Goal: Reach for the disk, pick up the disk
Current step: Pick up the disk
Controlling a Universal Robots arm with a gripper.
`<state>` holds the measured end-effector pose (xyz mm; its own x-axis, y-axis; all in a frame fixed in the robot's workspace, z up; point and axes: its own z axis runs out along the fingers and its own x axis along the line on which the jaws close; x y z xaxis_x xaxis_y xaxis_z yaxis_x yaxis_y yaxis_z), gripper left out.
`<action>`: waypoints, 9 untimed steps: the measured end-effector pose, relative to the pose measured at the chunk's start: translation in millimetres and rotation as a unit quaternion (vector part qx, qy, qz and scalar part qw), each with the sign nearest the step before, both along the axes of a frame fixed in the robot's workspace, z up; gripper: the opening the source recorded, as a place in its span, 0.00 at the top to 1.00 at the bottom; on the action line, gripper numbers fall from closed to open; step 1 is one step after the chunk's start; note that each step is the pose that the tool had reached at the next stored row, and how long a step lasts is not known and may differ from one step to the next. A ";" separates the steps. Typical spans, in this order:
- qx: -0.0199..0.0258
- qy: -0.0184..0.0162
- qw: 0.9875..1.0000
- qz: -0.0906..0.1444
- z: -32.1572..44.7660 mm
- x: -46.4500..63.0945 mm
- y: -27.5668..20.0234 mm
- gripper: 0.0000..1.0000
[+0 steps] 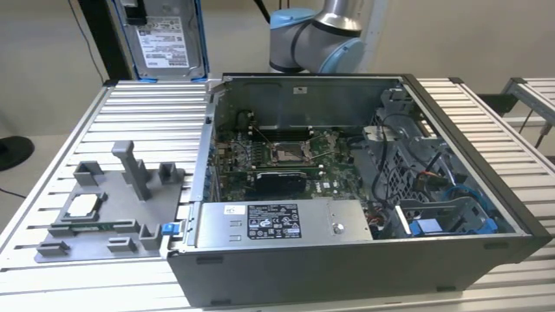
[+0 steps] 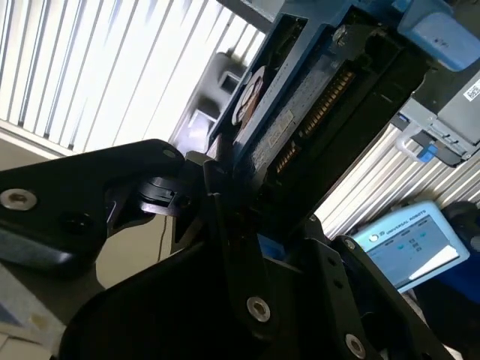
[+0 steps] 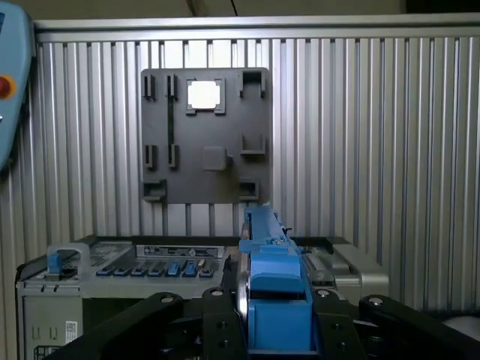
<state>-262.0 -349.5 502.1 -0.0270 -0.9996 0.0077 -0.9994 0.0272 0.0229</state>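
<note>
The hand (image 3: 274, 311) is clenched on the blue-framed disk (image 1: 165, 39), held upright clear of the bench (image 1: 139, 110), so the pick-up looks done, needing only a steady hold.

On the exterior view's left of the case (image 1: 364, 266), the table (image 1: 147, 107) lies bare beyond the fixture (image 1: 104, 218) with upright posts (image 1: 130, 166); cables (image 1: 407, 162) crowd inside the case.
</note>
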 end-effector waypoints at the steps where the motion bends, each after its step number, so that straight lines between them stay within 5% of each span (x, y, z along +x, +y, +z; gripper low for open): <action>1: 0.000 0.000 1.000 0.000 0.0 3.0 0.0 1.00; 9: 0.000 0.000 1.000 0.000 0.0 29.4 0.0 1.00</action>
<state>-232.6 -349.5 502.1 -0.0270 -0.9996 0.0077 -0.9994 0.0271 0.0229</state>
